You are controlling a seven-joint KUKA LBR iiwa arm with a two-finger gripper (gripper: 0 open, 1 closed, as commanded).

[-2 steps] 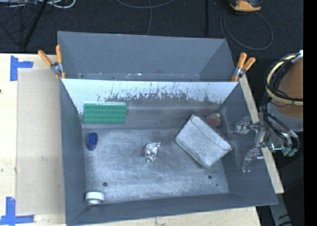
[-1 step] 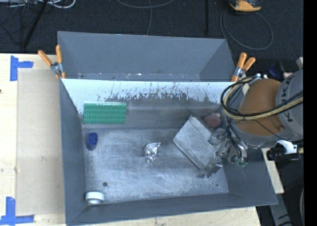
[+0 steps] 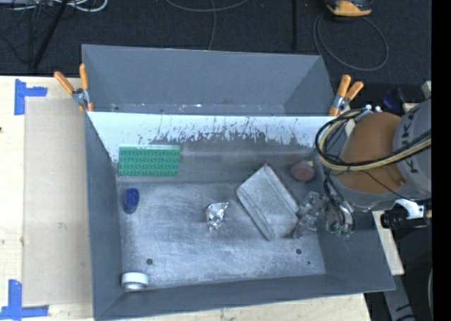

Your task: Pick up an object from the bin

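Claw point(image 3: 305, 219) is low at the right end of the flat grey rectangular slab point(image 3: 262, 198), the likely target, which lies on the bin floor. Whether the claw is spread or pressed together cannot be told. Nothing is lifted; grasping and raising remain.

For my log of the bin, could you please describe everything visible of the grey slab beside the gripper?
The grey slab is a flat rectangular block, matte and rough-looking, its top lighter than its thin darker side. It lies on the bin floor, right of centre, turned diagonally. The gripper is at its lower right end; contact cannot be told. The crumpled foil lies apart, to its left.
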